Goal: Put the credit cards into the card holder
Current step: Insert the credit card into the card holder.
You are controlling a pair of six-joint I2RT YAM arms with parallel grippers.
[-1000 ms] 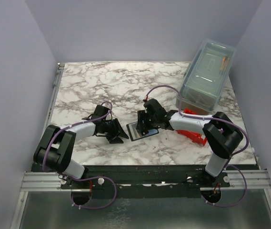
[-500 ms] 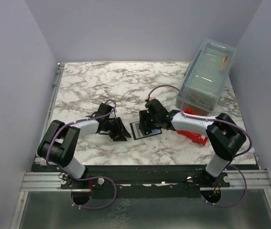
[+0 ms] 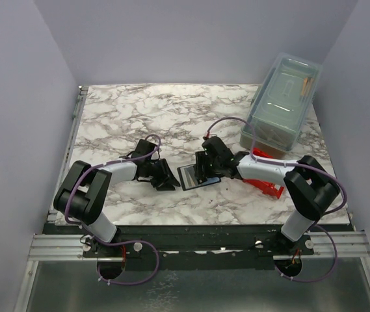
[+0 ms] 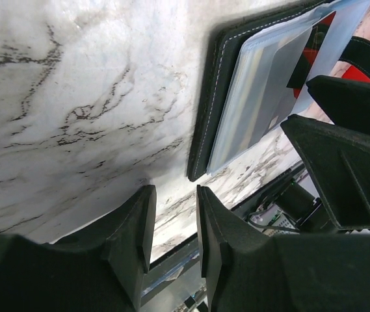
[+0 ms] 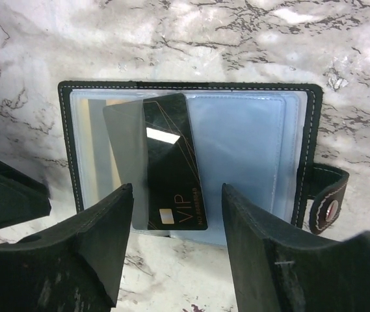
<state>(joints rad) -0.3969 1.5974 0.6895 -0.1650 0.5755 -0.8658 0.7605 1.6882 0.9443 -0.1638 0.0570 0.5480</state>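
Note:
The card holder (image 5: 243, 140) lies open on the marble table, black with pale blue clear sleeves; it also shows in the top view (image 3: 194, 177) and the left wrist view (image 4: 214, 104). A dark credit card (image 5: 171, 169) with gold "VIP" print lies on it, its left part under a sleeve, its near end just short of the holder's edge. My right gripper (image 5: 177, 190) is open just above that end, one finger on each side, not touching it. My left gripper (image 4: 173, 195) is open by a narrow gap and empty, just left of the holder. No other card shows.
A red bin (image 3: 266, 182) lies under my right forearm, right of the holder. A clear lidded box (image 3: 282, 104) stands at the back right. The table's near edge (image 3: 198, 225) runs close below both grippers. My right gripper's fingers (image 4: 347, 162) show in the left wrist view.
My left gripper has moved right, closer to the holder's left edge. My right gripper and the holder have shifted slightly right.

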